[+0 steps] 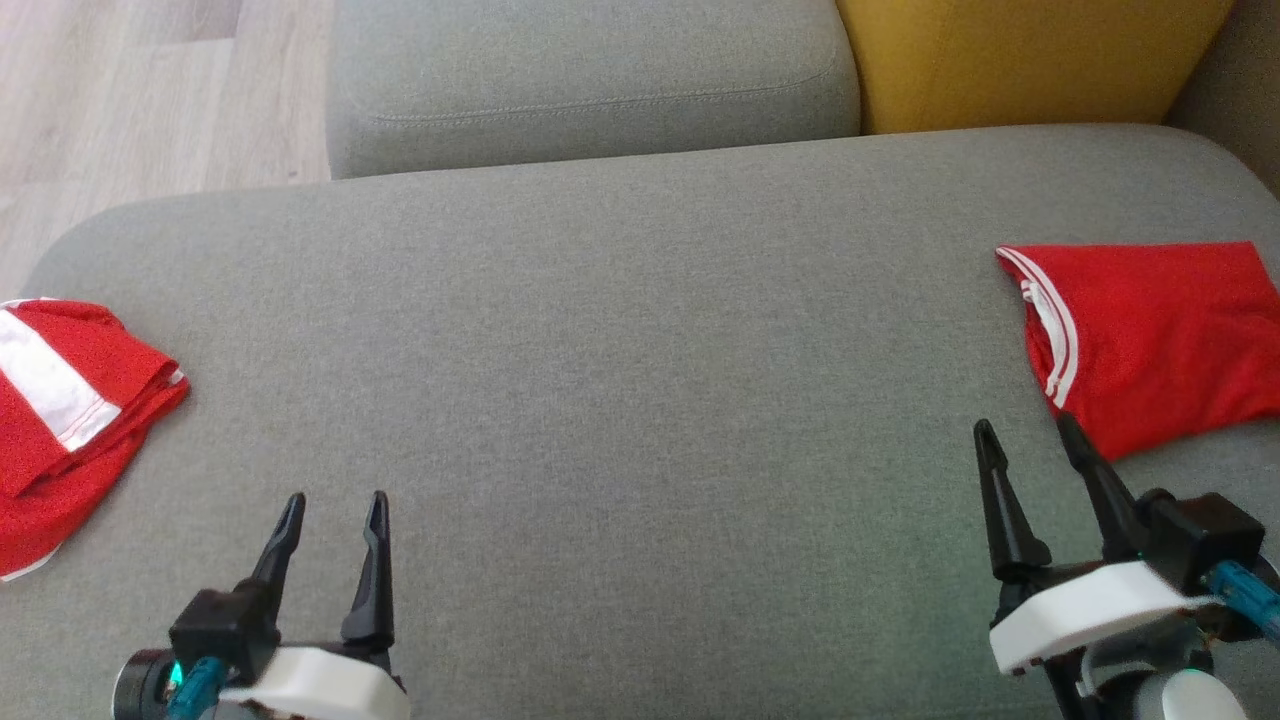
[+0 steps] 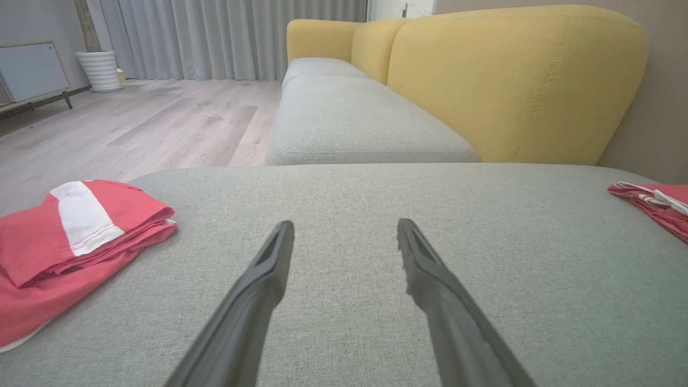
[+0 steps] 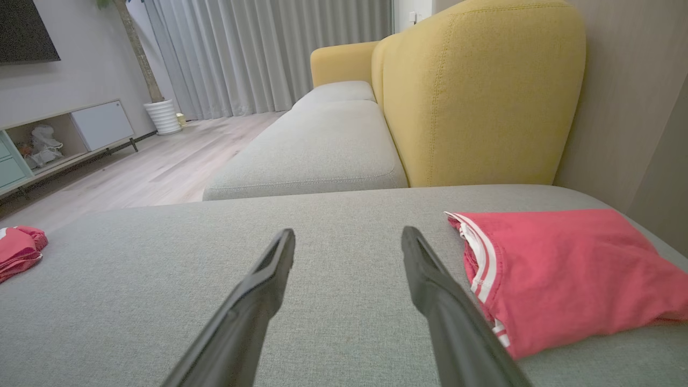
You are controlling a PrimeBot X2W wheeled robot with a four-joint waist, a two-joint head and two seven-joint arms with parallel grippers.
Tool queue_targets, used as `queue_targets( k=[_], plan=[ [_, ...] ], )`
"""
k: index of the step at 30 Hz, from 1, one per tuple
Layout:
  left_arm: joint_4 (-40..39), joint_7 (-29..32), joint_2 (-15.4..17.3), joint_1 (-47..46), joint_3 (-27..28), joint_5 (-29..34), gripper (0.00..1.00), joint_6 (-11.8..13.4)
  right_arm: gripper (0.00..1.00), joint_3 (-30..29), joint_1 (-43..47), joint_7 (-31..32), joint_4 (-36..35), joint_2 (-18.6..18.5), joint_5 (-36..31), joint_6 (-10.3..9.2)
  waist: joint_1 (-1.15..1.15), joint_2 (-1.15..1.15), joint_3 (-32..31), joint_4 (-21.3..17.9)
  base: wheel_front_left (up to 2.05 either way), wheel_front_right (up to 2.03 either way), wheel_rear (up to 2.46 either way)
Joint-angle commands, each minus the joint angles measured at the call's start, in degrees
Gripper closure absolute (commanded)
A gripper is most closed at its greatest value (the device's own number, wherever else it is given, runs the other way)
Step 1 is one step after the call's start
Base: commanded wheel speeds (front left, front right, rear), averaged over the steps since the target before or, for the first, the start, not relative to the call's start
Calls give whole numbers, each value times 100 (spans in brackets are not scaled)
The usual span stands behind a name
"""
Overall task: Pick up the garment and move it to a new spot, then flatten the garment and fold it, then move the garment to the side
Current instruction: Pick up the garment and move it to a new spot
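Here left gripper (image 1: pixel 336 497) and right gripper (image 1: pixel 1024 422) both gape wide, empty, the right beside a red garment (image 1: pixel 1160 340).

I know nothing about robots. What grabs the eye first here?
Two bright red garments stand out on the grey sofa cushion: a folded red garment with white trim at the right edge and a rumpled red garment with a white band at the left. Low in the head view, the left gripper and right gripper both stand open and empty. A yellow backrest rises at the far right.
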Motion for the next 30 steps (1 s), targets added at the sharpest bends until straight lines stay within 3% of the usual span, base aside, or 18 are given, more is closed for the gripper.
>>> queue_targets(
  k=[1,17,22,30],
  plan=[
    [-190,-16,108,-189,223,-32,0,48,0,103,-174,24,-235,-22,-24,39,0,0,-1,1,0,0,0],
    [-211,-56,101,-284,183,-32,0,122,0,33,-170,59,-275,-22,-176,39,0,0,39,122,0,0,0],
    [-212,-79,96,-383,191,-38,0,133,0,1,-113,93,-449,-21,-287,39,0,0,50,485,0,0,0],
    [-270,-139,82,-599,274,-73,0,141,0,90,-92,134,-696,-21,-307,39,0,0,79,1420,0,0,0]
  ],
)
